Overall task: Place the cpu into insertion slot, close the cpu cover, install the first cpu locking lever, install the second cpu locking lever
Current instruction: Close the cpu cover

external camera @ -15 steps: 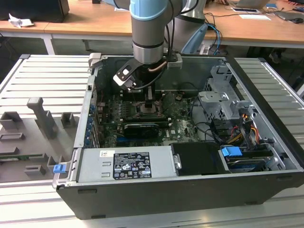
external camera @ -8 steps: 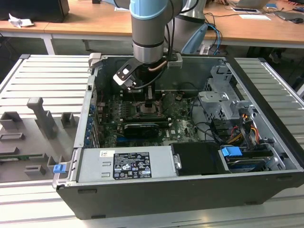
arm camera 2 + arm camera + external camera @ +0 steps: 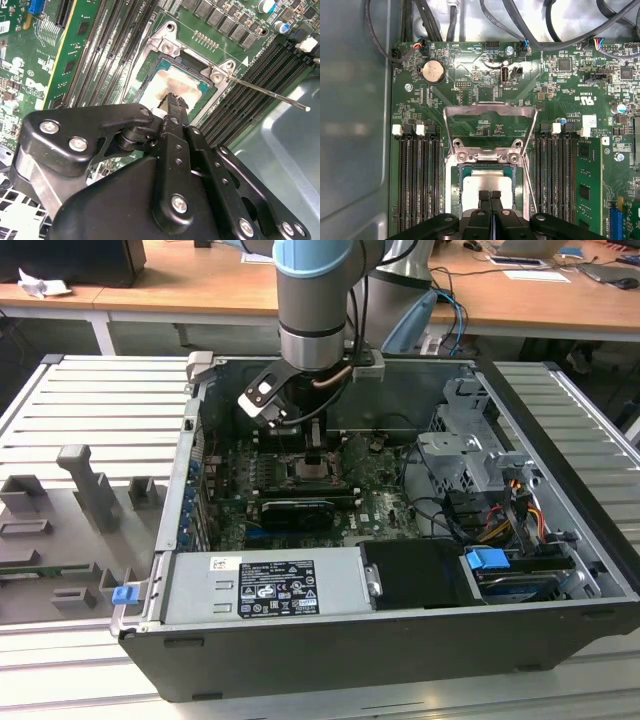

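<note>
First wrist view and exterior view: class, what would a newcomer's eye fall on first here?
In the exterior view, the arm reaches down into the open computer case. In the first wrist view, the silver cpu lies in the insertion slot under the gripper, its fingers shut together, while the cpu cover is open beyond it.
</note>
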Robot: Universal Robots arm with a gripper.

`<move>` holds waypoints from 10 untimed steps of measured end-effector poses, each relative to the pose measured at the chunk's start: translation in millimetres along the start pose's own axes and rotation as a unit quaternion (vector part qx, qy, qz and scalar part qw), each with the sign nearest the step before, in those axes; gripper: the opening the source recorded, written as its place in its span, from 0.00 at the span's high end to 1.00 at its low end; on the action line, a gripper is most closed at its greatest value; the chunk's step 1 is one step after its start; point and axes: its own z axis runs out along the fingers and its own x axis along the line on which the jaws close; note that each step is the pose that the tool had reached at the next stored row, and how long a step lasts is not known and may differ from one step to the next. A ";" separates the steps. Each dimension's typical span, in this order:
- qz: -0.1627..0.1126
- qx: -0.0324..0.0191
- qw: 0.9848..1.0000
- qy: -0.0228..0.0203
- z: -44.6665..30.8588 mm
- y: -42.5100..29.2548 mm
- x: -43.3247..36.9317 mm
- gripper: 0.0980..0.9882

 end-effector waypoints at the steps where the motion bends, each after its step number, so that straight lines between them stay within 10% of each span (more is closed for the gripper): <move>1: 0.000 0.000 1.000 0.000 -0.6 0.4 0.0 0.99; 10: 0.000 0.008 1.000 0.001 -5.7 3.4 0.1 0.99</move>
